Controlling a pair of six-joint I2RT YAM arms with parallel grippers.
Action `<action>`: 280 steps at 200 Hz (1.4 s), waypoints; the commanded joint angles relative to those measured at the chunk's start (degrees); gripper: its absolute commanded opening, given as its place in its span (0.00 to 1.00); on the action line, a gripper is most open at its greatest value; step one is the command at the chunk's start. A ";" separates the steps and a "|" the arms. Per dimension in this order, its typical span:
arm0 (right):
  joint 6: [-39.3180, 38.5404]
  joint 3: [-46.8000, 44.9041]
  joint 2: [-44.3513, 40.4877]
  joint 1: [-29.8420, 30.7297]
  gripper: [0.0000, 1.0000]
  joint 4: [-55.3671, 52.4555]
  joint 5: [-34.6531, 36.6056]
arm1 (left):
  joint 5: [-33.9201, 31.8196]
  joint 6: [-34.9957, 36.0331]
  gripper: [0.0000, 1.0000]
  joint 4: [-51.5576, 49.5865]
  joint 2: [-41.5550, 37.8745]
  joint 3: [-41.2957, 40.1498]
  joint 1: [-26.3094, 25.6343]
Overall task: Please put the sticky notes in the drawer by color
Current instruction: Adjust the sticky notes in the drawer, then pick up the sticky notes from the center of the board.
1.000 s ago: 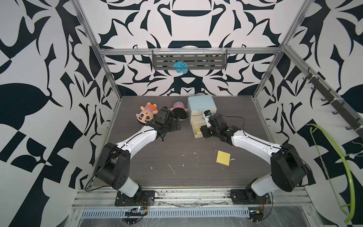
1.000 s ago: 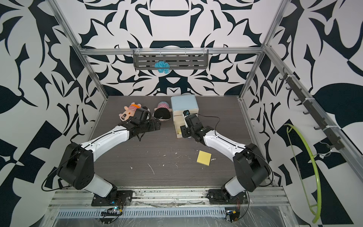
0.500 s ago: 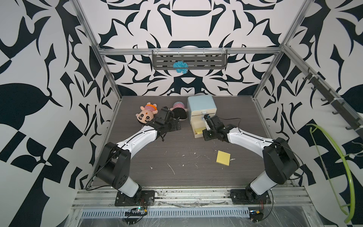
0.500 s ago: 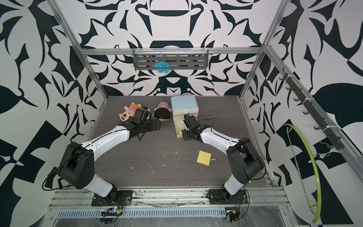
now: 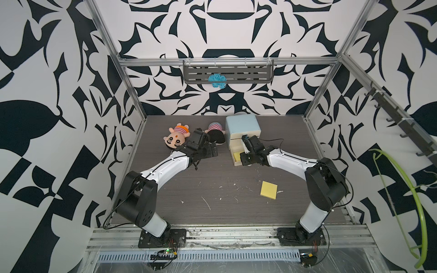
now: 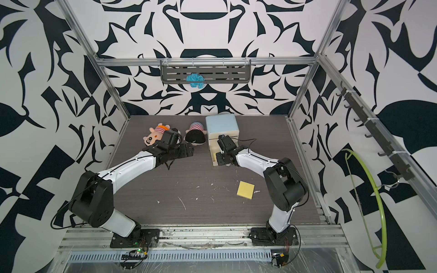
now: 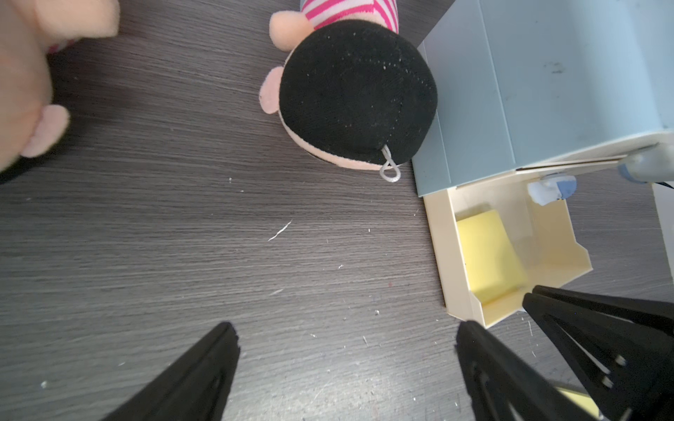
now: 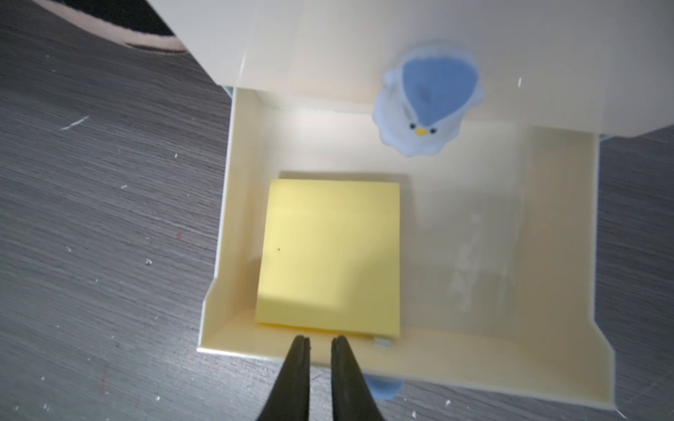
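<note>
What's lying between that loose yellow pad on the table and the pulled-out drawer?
Only bare, scuffed tabletop separates the pad from the drawer; both top views show it.

Two yellow sticky notes are showing: one pad (image 5: 268,190) lying on the counter (image 5: 201,179), one pad (image 8: 328,255) lying in the single pulled-out tray (image 8: 474,357). One drawer cabinet (image 5: 242,126) is standing, two blue knobs (image 8: 428,105) showing in the right wrist view. Two plush dolls (image 5: 176,138) are lying flat. Two arms (image 5: 165,165) are showing. One blue yarn-like bundle (image 5: 217,80) is sitting at one wall shelf (image 5: 248,74).
</note>
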 commanded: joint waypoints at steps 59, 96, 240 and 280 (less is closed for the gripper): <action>4.16 -8.22 -14.53 -0.28 0.49 -0.90 6.83 | 1.77 1.43 0.99 2.32 -1.30 -0.72 -0.35; 15.06 -16.34 -24.31 -0.24 0.73 -15.70 17.40 | 0.32 7.94 0.99 6.58 -3.71 -3.07 -5.18; 31.10 -28.37 -23.92 5.13 0.96 -15.08 10.87 | 31.97 44.89 0.99 16.95 -15.16 -18.63 -12.80; 32.61 -28.63 -21.85 6.37 0.96 -14.35 11.16 | 35.03 50.40 0.99 14.86 -16.15 -19.88 -13.00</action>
